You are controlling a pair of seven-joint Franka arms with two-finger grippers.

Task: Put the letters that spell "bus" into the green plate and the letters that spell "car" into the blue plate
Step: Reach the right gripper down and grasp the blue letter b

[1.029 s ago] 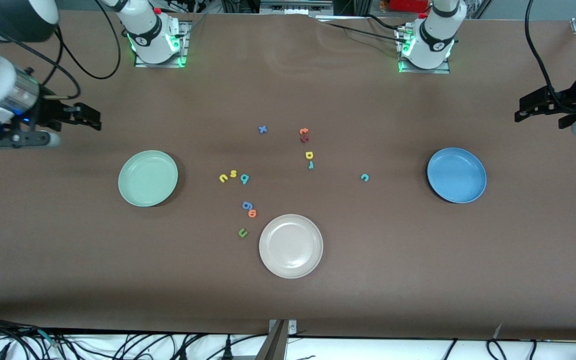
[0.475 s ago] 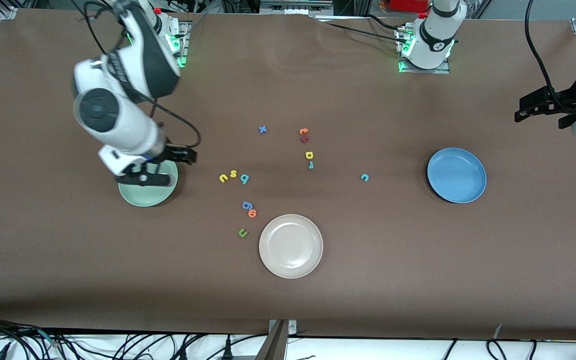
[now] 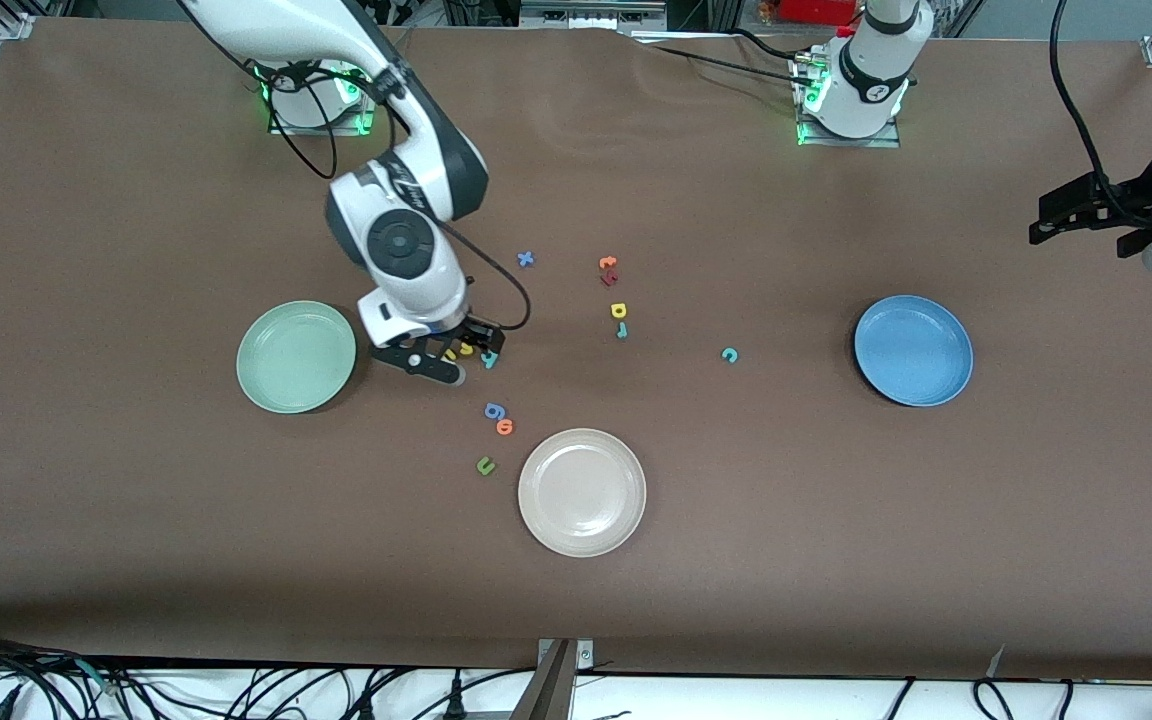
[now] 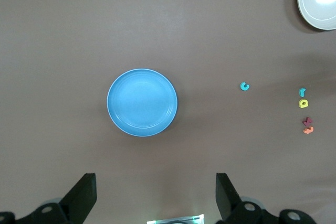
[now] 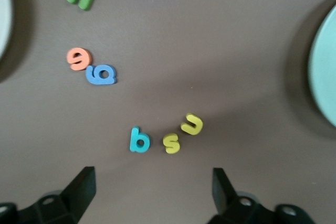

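Observation:
My right gripper (image 3: 458,357) hangs open and low over the yellow "u" (image 5: 192,125), yellow "s" (image 5: 171,142) and teal "b" (image 5: 139,140), which lie in a row; nothing is between its fingers. The green plate (image 3: 296,357) sits beside them toward the right arm's end. The teal "c" (image 3: 729,354), yellow "a" (image 3: 618,310) and teal "r" (image 3: 621,330) lie mid-table. The blue plate (image 3: 913,350) is empty. My left gripper (image 3: 1076,215) waits open, high above the left arm's end, and looks down on the blue plate (image 4: 142,102).
A beige plate (image 3: 582,492) stands nearer the camera. A blue "g" (image 3: 494,410), orange "e" (image 3: 505,427) and green "u" (image 3: 485,465) lie beside it. A blue "x" (image 3: 525,259), an orange "t" (image 3: 607,263) and a dark red letter (image 3: 610,278) lie farther back.
My right arm has swung in from its end of the table, passed over the green plate and come down over the "u", "s" and "b". The left arm has not moved.

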